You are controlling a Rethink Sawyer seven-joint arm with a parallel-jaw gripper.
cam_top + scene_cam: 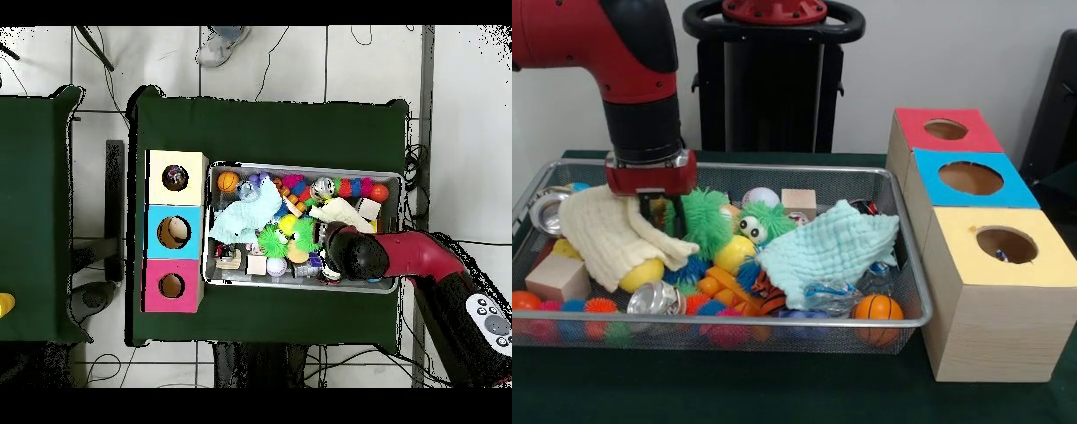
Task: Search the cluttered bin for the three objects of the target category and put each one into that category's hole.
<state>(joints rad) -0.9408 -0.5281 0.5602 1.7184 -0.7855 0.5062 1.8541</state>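
The wire mesh bin (777, 323) is full of clutter; it also shows in the overhead view (300, 168). My gripper (658, 210) is low in the bin's left part, right at the top of a cream cloth (613, 237) that drapes over a yellow ball. In the overhead view the arm (356, 252) covers the gripper. A small whitish spotted piece (797, 216) peeks out behind a mint cloth (830, 247); I cannot tell if it is a bundle. No other spotted bundle shows in the bin. The yellow-topped box (1042, 265) has its hole (1006, 244) (175, 178), with a spotted bit inside.
The blue-topped box (1015, 190) and the red-topped box (914, 124) stand behind the yellow one. The bin also holds green fuzzy toys (706, 221), an orange tiger plush (764, 296), a small basketball (877, 309), spiky balls, silver cups (653, 299) and wooden blocks (556, 276).
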